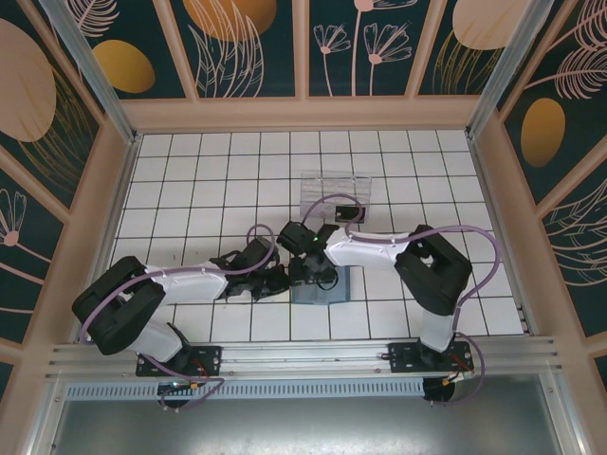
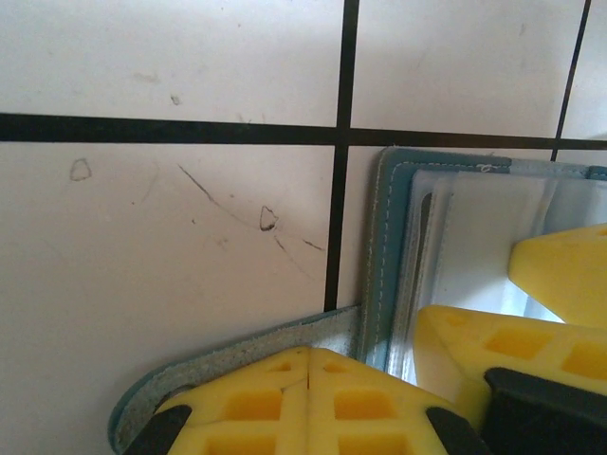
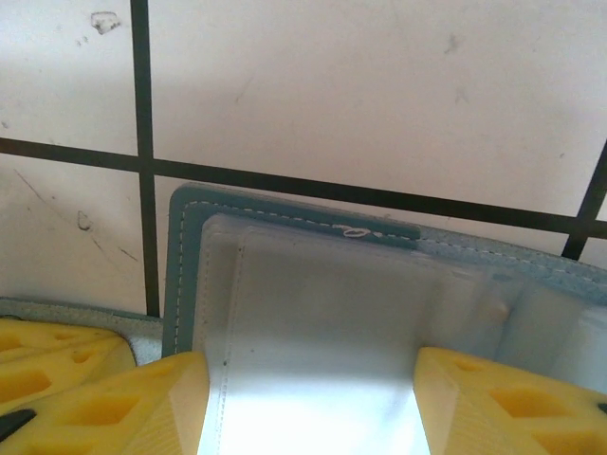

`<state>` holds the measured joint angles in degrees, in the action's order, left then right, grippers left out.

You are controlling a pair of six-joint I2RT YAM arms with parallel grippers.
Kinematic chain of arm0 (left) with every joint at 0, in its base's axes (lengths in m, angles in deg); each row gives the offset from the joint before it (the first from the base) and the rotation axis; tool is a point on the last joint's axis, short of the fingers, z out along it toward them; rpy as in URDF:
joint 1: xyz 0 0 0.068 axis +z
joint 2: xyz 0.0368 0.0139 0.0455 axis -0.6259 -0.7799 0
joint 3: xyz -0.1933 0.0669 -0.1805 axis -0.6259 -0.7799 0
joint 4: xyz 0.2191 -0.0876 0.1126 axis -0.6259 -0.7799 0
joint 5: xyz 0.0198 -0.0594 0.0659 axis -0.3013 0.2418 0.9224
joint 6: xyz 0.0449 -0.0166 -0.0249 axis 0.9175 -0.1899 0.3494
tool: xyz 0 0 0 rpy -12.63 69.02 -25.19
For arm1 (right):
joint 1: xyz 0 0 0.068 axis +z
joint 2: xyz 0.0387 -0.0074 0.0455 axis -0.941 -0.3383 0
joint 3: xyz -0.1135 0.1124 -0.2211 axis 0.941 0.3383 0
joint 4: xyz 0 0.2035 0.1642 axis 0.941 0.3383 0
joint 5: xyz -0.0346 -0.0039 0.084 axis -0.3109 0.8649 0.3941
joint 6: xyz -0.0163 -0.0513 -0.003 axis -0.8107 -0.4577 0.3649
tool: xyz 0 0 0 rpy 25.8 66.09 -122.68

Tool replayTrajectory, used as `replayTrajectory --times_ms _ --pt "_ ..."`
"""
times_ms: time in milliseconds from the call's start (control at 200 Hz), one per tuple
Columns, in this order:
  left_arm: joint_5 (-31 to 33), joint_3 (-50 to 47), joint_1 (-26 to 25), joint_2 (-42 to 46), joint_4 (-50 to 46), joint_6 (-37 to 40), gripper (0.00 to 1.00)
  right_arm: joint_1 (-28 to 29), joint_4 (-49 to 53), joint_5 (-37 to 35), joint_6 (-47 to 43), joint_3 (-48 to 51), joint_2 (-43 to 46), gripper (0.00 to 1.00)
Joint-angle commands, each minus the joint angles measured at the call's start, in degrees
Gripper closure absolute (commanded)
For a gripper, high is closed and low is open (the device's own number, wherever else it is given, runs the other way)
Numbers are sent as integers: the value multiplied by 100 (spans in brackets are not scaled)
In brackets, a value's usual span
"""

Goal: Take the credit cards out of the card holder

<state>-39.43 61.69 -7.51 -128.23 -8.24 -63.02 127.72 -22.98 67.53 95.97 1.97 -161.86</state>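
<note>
Lying open on the white tiled worktop [image 1: 209, 180], the flat teal-blue card holder [image 1: 332, 290] [image 2: 389, 237] [image 3: 190, 246] with pale stitching and a blue-grey lining is sitting in the middle of the near rows of tiles, where both arms are meeting. The left gripper [image 1: 281, 282] [image 2: 308, 398] [image 3: 47, 351] is clenched, its yellow fingertips pressing together at the holder's grey-teal outer flap [image 2: 237, 355]; whether it is pinching that flap cannot be told. The right gripper [image 1: 318, 270] [image 3: 313, 412] [image 2: 514, 301] is released, its yellow fingers standing wide apart over the holder's glossy clear pocket [image 3: 322, 322]. Farther back, well apart from the holder, a clear plastic tray [image 1: 327, 185] is resting, with what looks like a small black rectangular card [image 1: 348, 210] at its near right part.
</note>
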Motion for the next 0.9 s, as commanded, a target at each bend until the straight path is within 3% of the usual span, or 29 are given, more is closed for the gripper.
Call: replayTrajectory --times_ms 0,290,626,896 --pt "13 -170 22 -160 28 -32 94 131 295 -154 -78 -68 -337 39" --pt "22 -231 52 -156 5 14 94 201 740 -655 -116 -144 -560 43" --pt "42 -226 56 -148 -75 54 94 194 745 -843 -55 -78 -369 75" --pt "118 -143 73 -185 -247 130 94 40 408 -919 77 301 398 83"
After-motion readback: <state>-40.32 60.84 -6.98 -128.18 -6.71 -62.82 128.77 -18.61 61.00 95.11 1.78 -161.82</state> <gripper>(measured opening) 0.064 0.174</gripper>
